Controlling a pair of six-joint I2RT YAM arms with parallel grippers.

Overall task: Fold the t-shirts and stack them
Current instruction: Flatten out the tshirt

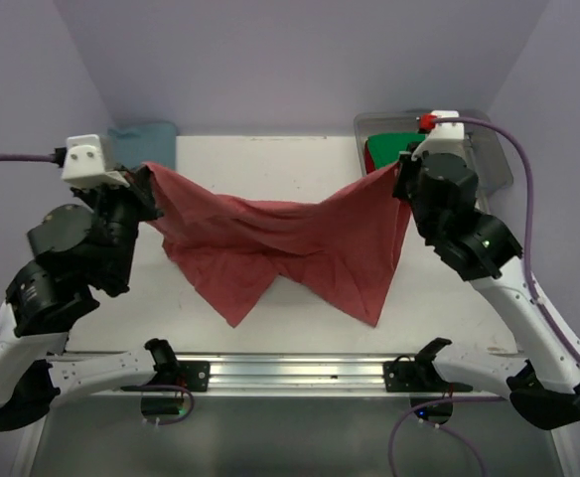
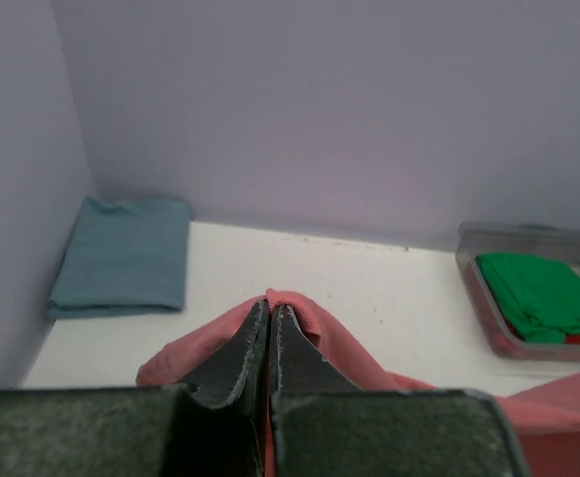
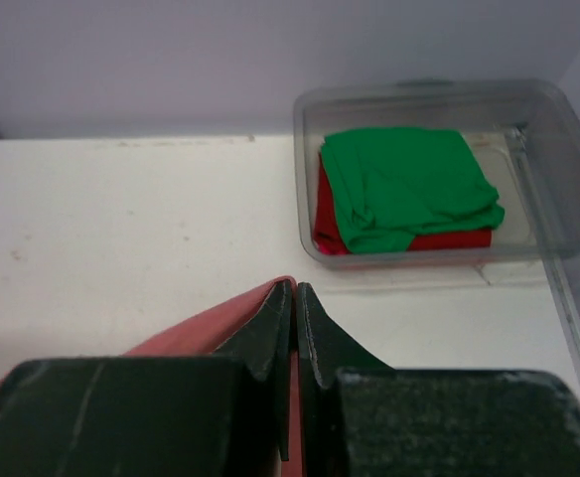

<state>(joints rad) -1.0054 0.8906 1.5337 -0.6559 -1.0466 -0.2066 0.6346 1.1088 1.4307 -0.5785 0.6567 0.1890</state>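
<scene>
The salmon-red t-shirt (image 1: 280, 243) hangs stretched between both grippers above the white table, sagging in the middle with its lower corners touching the table. My left gripper (image 1: 143, 184) is shut on its left corner (image 2: 315, 333). My right gripper (image 1: 401, 171) is shut on its right corner (image 3: 211, 328). The teal-blue t-shirt (image 2: 121, 253) lies folded at the table's far left corner (image 1: 143, 137). The green t-shirt (image 3: 404, 189) lies folded on the red t-shirt (image 3: 325, 214) inside the clear bin.
The clear plastic bin (image 3: 558, 159) stands at the far right of the table (image 1: 494, 149). Lilac walls close the table in at the back and sides. A metal rail (image 1: 300, 373) runs along the near edge.
</scene>
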